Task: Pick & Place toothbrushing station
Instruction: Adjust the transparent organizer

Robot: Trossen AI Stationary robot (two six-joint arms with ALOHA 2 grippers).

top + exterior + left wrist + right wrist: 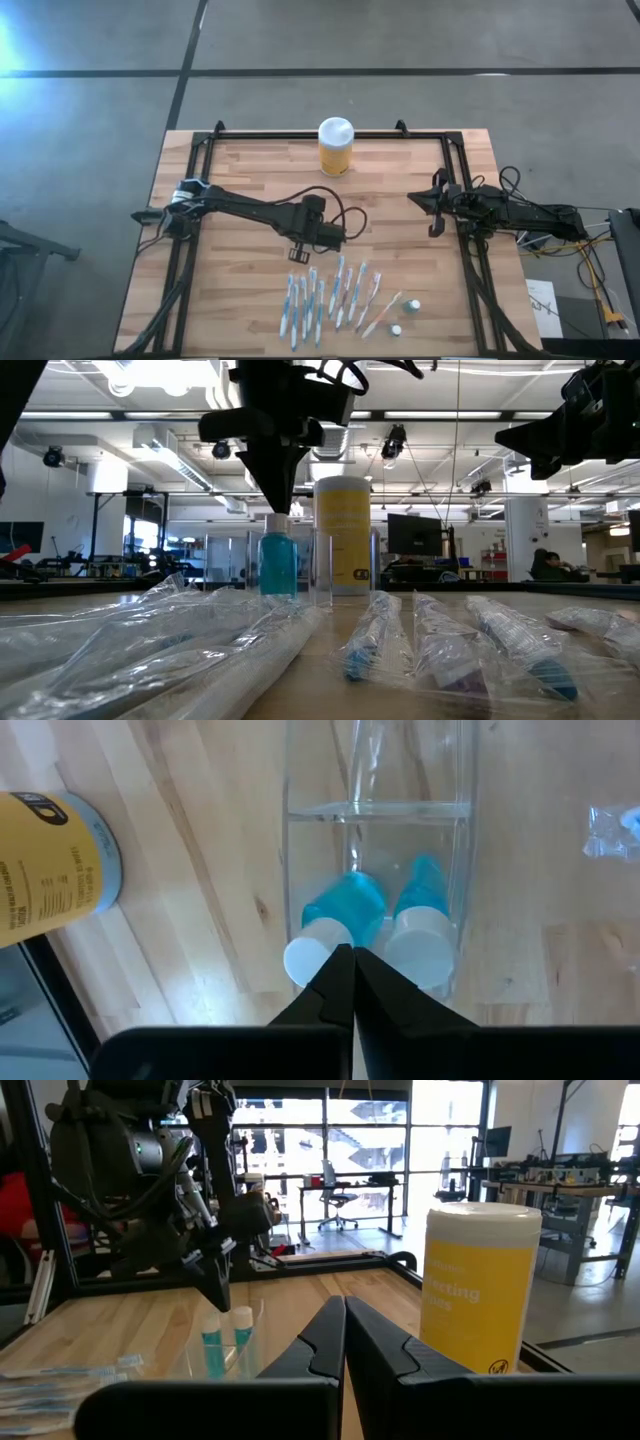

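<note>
The left gripper (297,246) hangs above the middle of the pale wooden table (250,275), its dark fingers pressed together and holding nothing. Directly beneath it, as the left wrist view shows, stands the toothbrushing station (378,870), a low see-through plastic holder with joined compartments; two small blue bottles with white caps (385,925) stand in the compartment under the fingertips. Toward the table's near edge lie wrapped toothbrushes in clear plastic (330,296). At the far edge stands a yellow canister with a white lid (336,146), well apart from the gripper. The right gripper (431,203) waits at the right side, fingers also closed and empty.

The step in hand looks like the approach to the holder. The next move probably calls for opening the left fingers, then descending astride a wall.
</note>
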